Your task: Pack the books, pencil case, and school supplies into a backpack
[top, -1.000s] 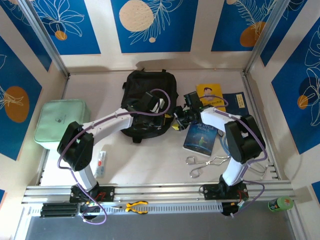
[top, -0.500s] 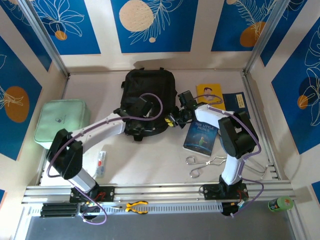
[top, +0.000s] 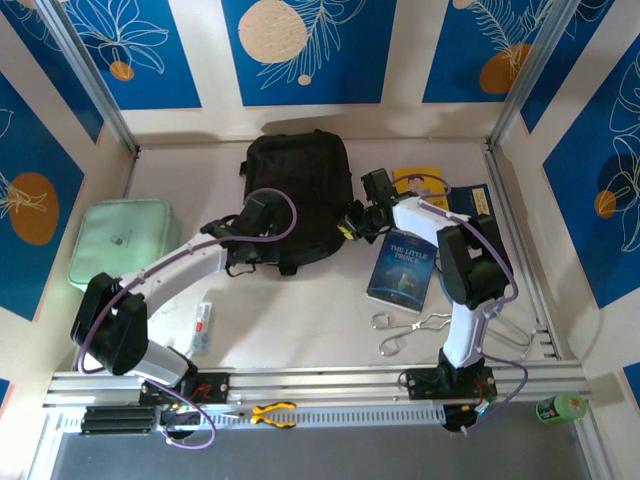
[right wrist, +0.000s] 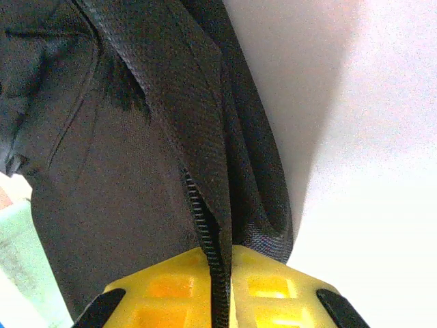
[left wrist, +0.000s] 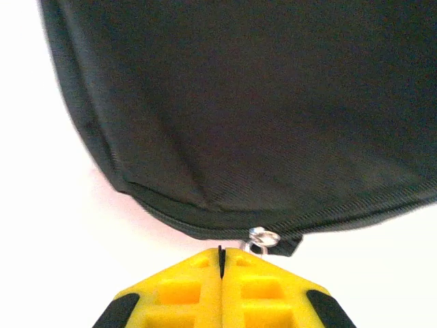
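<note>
The black backpack (top: 300, 185) lies at the back middle of the table. My left gripper (top: 268, 248) is at its near left edge, jaws shut with a thin black strip pinched at their tips, right beside the metal zip ring (left wrist: 264, 238). My right gripper (top: 350, 228) is at the backpack's right side, shut on a fold of fabric (right wrist: 205, 157) carrying the zip teeth (right wrist: 205, 236). Right of the bag lie the books: "The Little Prince" (top: 402, 266), the yellow one (top: 420, 179) and the navy one (top: 472, 206), the last two partly under the right arm.
A mint-green pouch (top: 124, 240) sits at the left. A small white tube (top: 203, 326) lies near the left arm, and metal tongs (top: 412, 330) lie in front of the blue book. Yellow pliers (top: 272, 411) rest on the front rail, with a green bottle (top: 560, 407) off the front right corner.
The backpack has slid toward the back wall. My left gripper has drawn leftward along its near edge, and the right gripper moved back with the bag.
</note>
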